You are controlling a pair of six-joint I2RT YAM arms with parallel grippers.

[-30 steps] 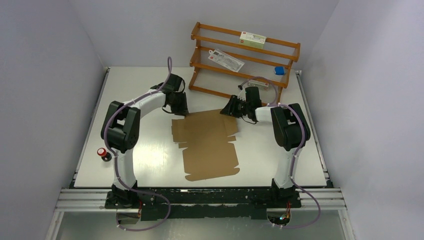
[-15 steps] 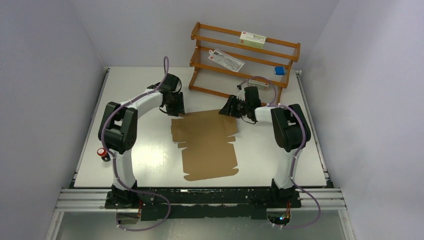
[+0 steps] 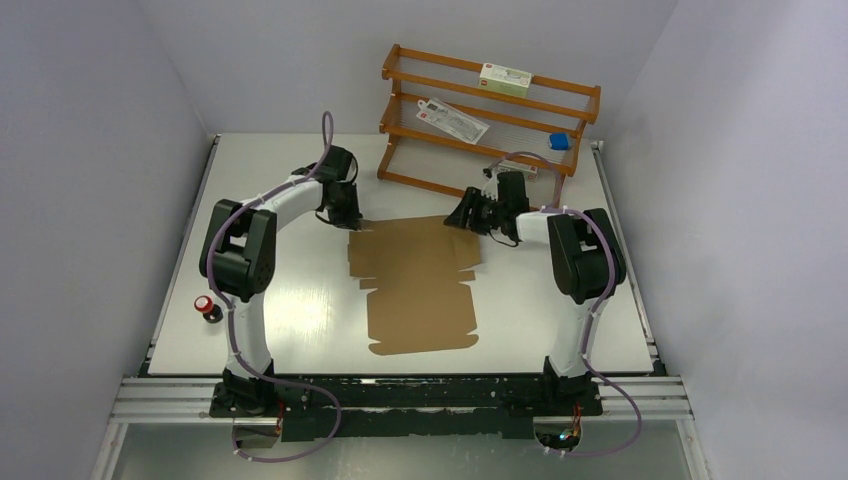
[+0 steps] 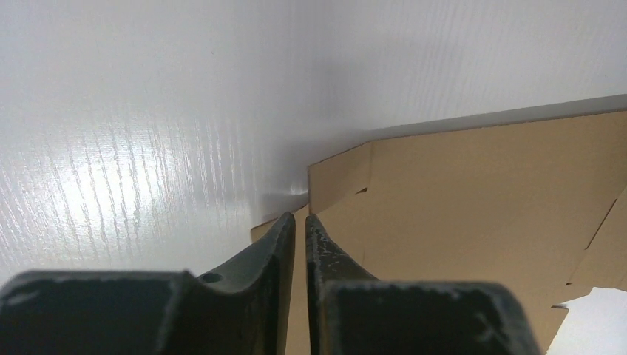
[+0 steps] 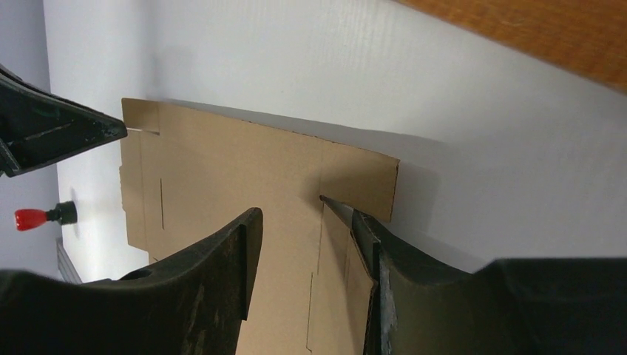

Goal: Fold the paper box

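Note:
The paper box (image 3: 415, 285) lies as a flat brown cardboard sheet in the middle of the table. My left gripper (image 3: 352, 222) is at its far left corner. In the left wrist view the jaws (image 4: 299, 217) leave only a thin slit, and the edge of the raised corner flap (image 4: 339, 176) runs into it. My right gripper (image 3: 463, 214) is at the far right corner and stands open (image 5: 290, 205). One finger hangs over the sheet (image 5: 222, 163). The other fingertip (image 5: 347, 214) sits in the notch beside the corner flap (image 5: 362, 185).
A wooden rack (image 3: 490, 115) stands just behind the sheet and shows in the right wrist view (image 5: 547, 37). It holds a white and green carton (image 3: 505, 76), a flat packet (image 3: 453, 118) and a blue item (image 3: 559, 142). A small red-topped object (image 3: 207, 306) stands at the left.
The left jaws narrowed at the far left corner. The right jaws have spread wider. The sheet has shifted slightly right.

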